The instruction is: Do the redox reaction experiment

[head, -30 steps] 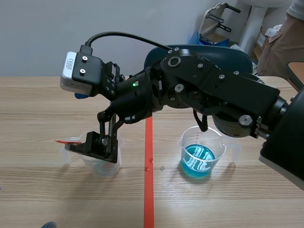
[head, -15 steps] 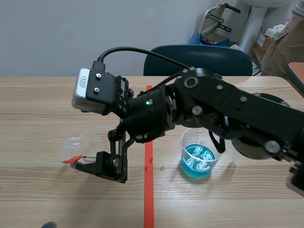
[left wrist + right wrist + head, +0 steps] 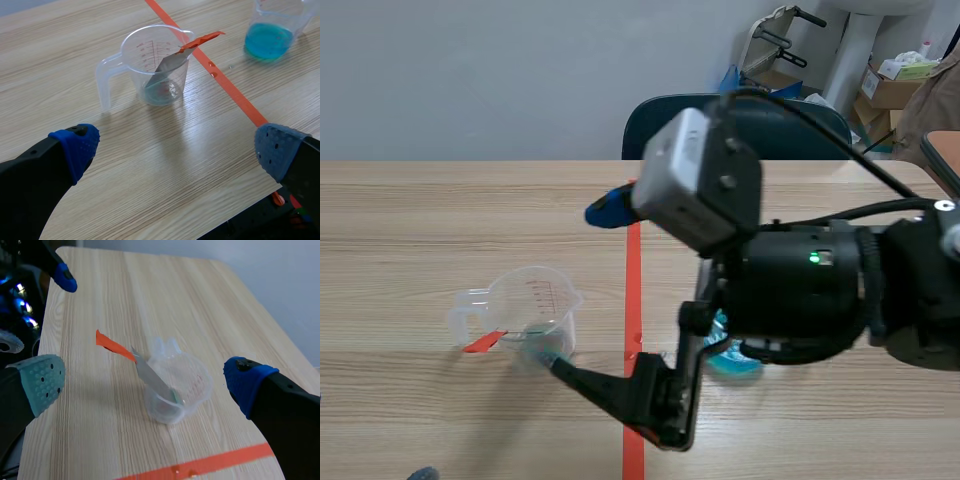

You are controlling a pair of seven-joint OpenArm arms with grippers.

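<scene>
Has the left gripper (image 3: pixel 177 150) released, grasping nothing, near the clear measuring cup (image 3: pixel 142 55). Has the right gripper (image 3: pixel 142 385) spread wide too, empty, that cup ahead of it. Places the cup left of the tape line (image 3: pixel 632 270), midway between the table's (image 3: pixel 420 220) near and far edges, an orange-tipped metal strip (image 3: pixel 167 67) leaning inside. Places the blue-liquid cup (image 3: pixel 270 30) right of the line.

R gripper (image 3: pixel 142 384) withdrawn, still open – strip (image 3: pixel 172 62) prob. released

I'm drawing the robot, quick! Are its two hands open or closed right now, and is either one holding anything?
Left gripper: open, holding nothing.
Right gripper: open, holding nothing.
</scene>
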